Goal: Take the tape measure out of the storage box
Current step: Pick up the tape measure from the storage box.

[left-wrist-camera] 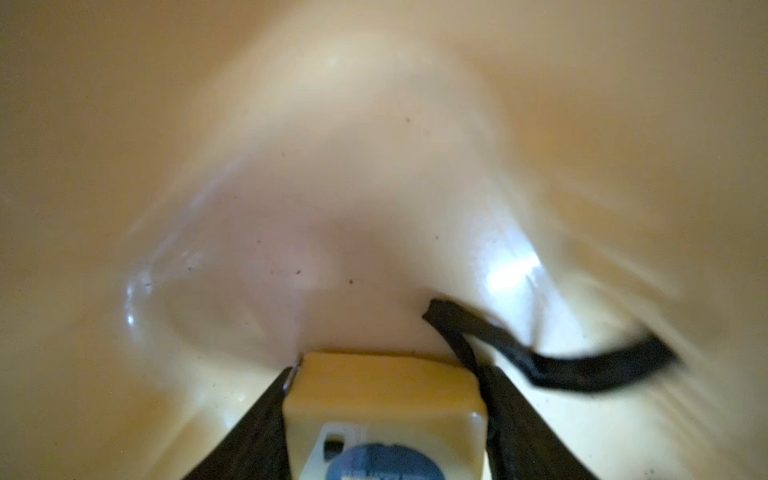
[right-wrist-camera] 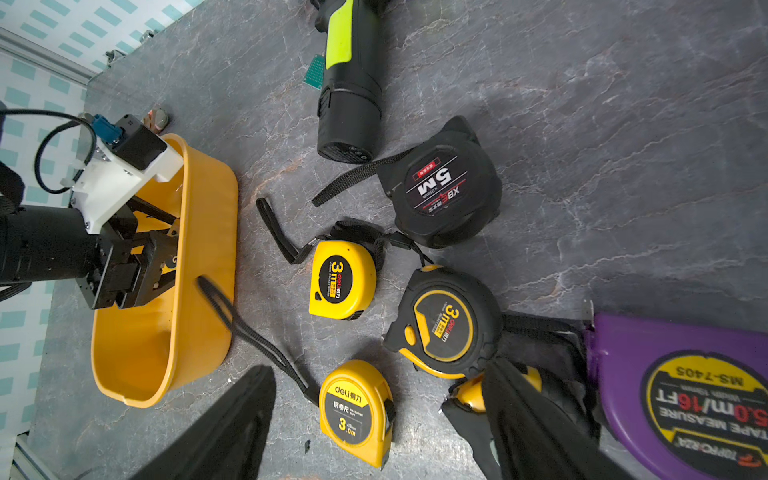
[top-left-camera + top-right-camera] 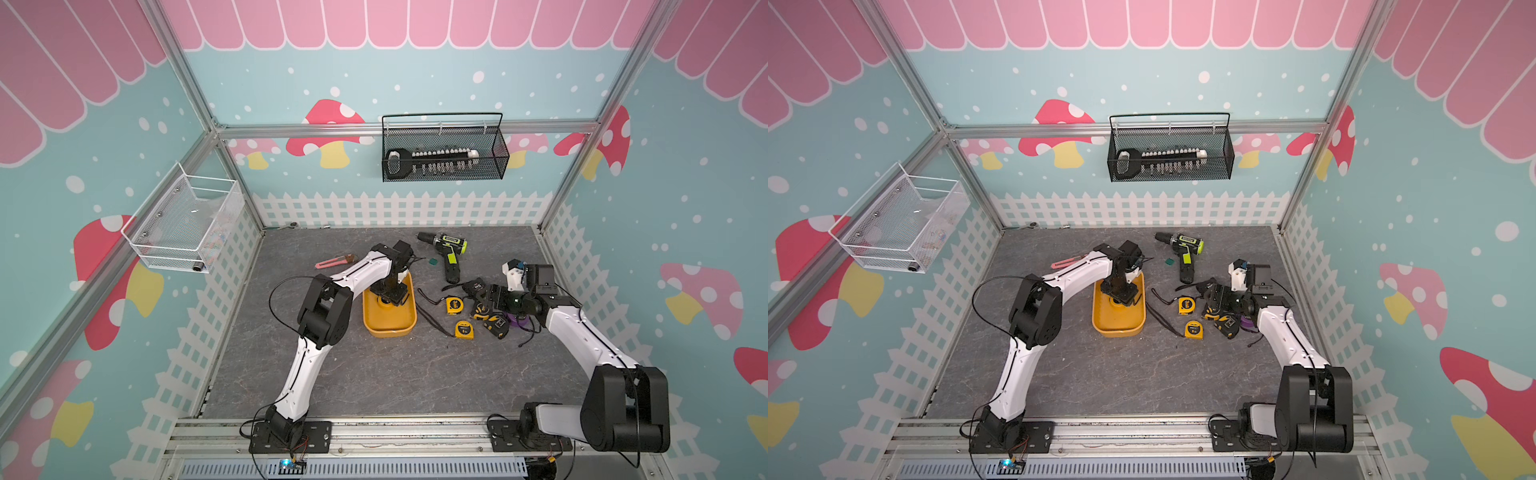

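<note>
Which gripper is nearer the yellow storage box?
Left. The left gripper is inside the storage box, jaws around a yellow tape measure; the right gripper hovers apart, over loose tape measures.

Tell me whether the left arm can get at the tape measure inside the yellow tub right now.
Probably yes. The left gripper is down inside the storage box, its jaws against both sides of the tape measure, with nothing between them. Only the black strap lies loose alongside.

Teal mushroom-print walls (image 3: 415,83) and white picket fence (image 3: 395,208) surround grey marbled floor (image 3: 395,374).
</note>
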